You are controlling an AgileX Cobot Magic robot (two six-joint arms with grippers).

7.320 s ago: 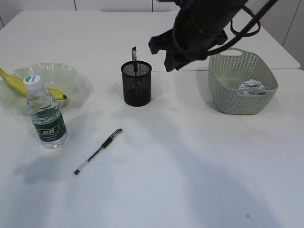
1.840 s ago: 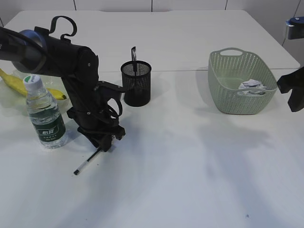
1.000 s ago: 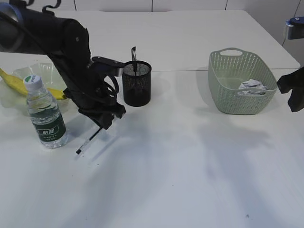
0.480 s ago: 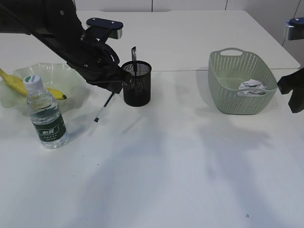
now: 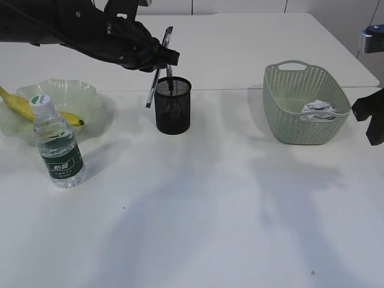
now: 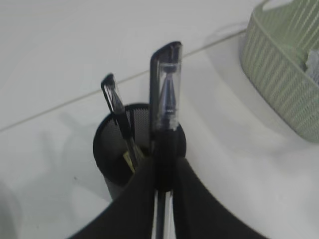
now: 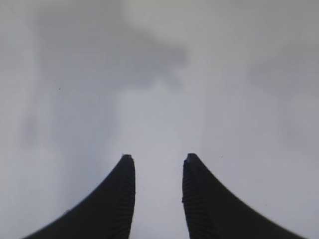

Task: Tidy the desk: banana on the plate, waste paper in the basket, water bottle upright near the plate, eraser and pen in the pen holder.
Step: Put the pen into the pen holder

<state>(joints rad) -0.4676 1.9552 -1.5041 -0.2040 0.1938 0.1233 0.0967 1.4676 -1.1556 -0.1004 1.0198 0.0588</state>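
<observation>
My left gripper [image 5: 161,57] is shut on a black pen [image 5: 154,84] and holds it tilted in the air, just above and left of the black mesh pen holder [image 5: 173,108]. In the left wrist view the pen [image 6: 166,99] stands between the jaws [image 6: 163,186] over the holder [image 6: 112,164], which has another pen [image 6: 118,112] in it. The banana [image 5: 24,108] lies on the pale green plate [image 5: 90,99]. The water bottle [image 5: 58,144] stands upright beside the plate. Crumpled paper [image 5: 318,110] lies in the green basket [image 5: 303,129]. My right gripper [image 7: 157,159] is open over bare table. The eraser is not clearly seen.
The green basket's wall shows at the right edge of the left wrist view [image 6: 284,89]. My right arm [image 5: 372,117] hangs at the right edge, just beside the basket. A seam between two white tables [image 5: 240,89] runs behind the holder.
My left gripper has lifted the pen off the table and carried it up and to the right, from beside the bottle to just above the pen holder. The right arm has moved away to the right.
</observation>
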